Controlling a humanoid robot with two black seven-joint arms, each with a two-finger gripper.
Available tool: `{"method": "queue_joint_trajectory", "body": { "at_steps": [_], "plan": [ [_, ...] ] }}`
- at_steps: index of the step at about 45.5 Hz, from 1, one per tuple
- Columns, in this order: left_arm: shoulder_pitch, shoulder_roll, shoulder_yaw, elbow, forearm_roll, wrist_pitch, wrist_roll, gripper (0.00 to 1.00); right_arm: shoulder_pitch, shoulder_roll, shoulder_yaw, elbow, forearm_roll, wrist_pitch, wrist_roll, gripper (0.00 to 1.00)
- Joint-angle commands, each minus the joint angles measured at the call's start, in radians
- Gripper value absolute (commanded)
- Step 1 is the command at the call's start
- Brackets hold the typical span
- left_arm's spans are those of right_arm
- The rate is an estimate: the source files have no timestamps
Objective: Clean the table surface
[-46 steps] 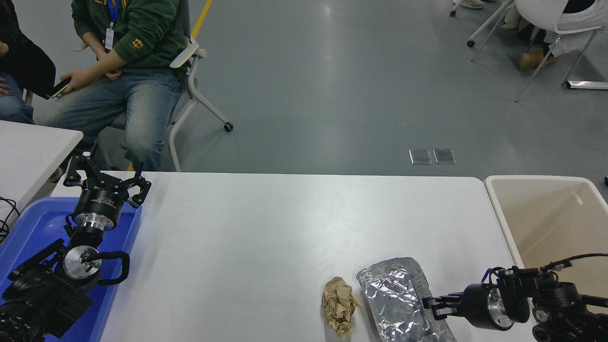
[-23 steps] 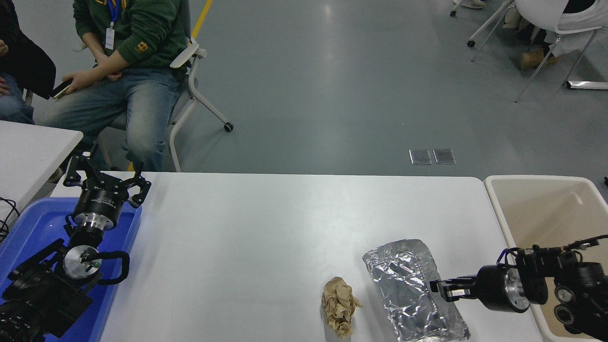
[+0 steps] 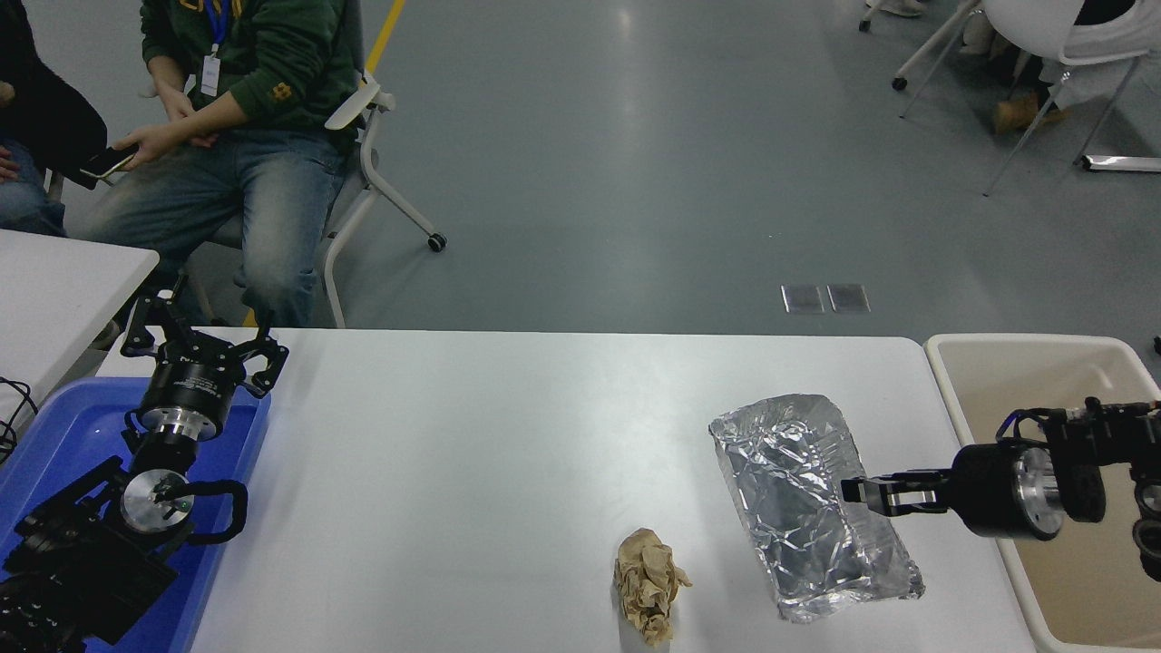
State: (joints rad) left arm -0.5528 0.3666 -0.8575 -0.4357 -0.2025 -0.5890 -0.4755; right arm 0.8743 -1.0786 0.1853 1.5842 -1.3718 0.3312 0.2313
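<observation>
So the right gripper [image 3: 857, 494] has its fingers clamped on the foil tray's [image 3: 807, 490] edge. Flimsy, dents easily. Left gripper [image 3: 201, 346] sits with fingers apart; the paper wad [image 3: 648, 585] on the counter [image 3: 508, 453] looks light.

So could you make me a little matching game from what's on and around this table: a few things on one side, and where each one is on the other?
Things:
1. foil tray
2. crumpled brown paper
3. left pincer
4. beige bin

Places:
A. over the blue tray's far end, at the table's left
B. just off the table's right end
C. on the table near its front edge, left of the foil
D. gripped at its right edge by the right pincer

Pairs: 1-D, 2-C, 3-A, 4-B
</observation>
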Motion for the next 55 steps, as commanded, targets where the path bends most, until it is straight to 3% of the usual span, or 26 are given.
{"method": "queue_joint_trajectory", "body": {
  "at_steps": [1,22,38,55],
  "plan": [
    [0.001,0.000,0.000,0.000,0.000,0.000,0.000,1.00,0.113,-0.076,0.005,0.043,0.082,0.066,0.006,0.00],
    [0.001,0.000,0.000,0.000,0.000,0.000,0.000,1.00,0.307,-0.195,0.011,0.030,0.168,0.204,0.036,0.00],
    [0.001,0.000,0.000,0.000,0.000,0.000,0.000,1.00,0.301,-0.267,-0.009,-0.076,0.165,0.203,0.040,0.00],
    [0.001,0.000,0.000,0.000,0.000,0.000,0.000,1.00,0.200,-0.173,-0.010,-0.325,0.169,0.131,0.043,0.00]
  ]
}}
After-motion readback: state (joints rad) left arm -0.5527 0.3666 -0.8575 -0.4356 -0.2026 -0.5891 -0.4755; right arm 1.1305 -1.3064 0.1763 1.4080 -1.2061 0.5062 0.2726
